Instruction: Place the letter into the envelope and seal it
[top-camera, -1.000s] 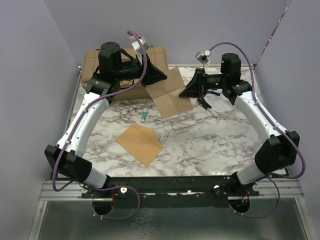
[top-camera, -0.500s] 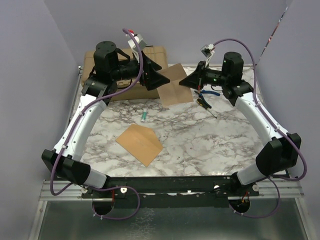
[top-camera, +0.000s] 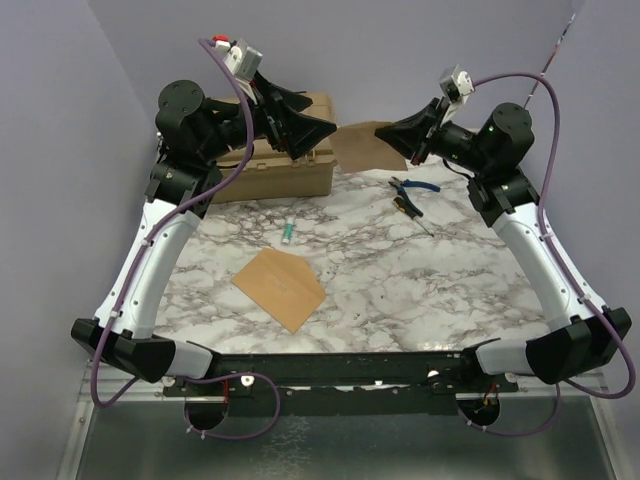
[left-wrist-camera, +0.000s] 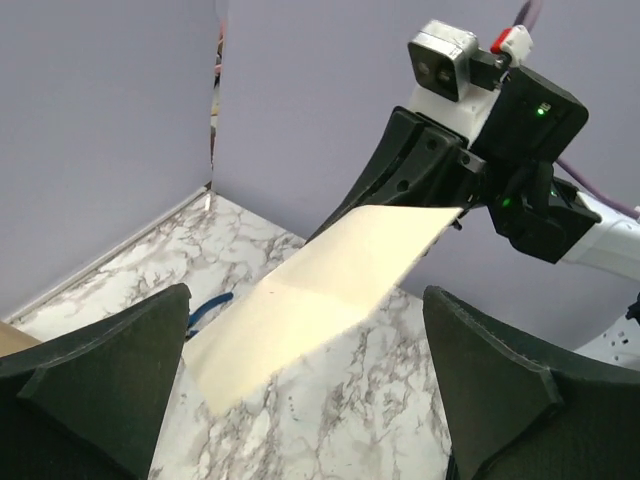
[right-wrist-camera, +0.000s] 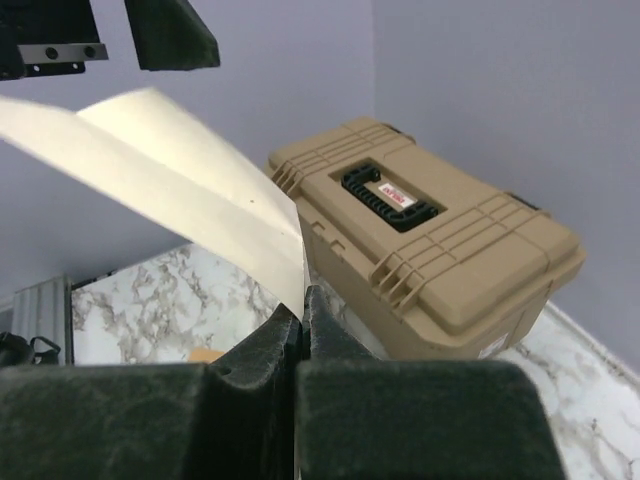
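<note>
A tan case (top-camera: 300, 178) sits far left on the marble table (top-camera: 400, 285). The letter (top-camera: 365, 148) hangs aloft at far centre, pinched by the right gripper (top-camera: 408, 148). The envelope (top-camera: 280, 287) lies flat, near centre-left. The left gripper (top-camera: 318, 118) gapes wide, empty.

1. The envelope (top-camera: 280, 288) is laid flat on the table (top-camera: 400, 280), left of centre and towards the near edge.
2. A small tube (top-camera: 287, 233) is found just behind the envelope, apart from it.
3. The case (top-camera: 290, 182) is set at the far left of the table.
4. Pliers (top-camera: 415, 186) and a screwdriver (top-camera: 410, 210) are placed far back, right of centre, the pliers behind the screwdriver.
5. The letter (top-camera: 362, 148) is held above the table, right of the case. It is clamped at its right end by the right jaws. The left jaws are spread wide to its left, apart from it.
</note>
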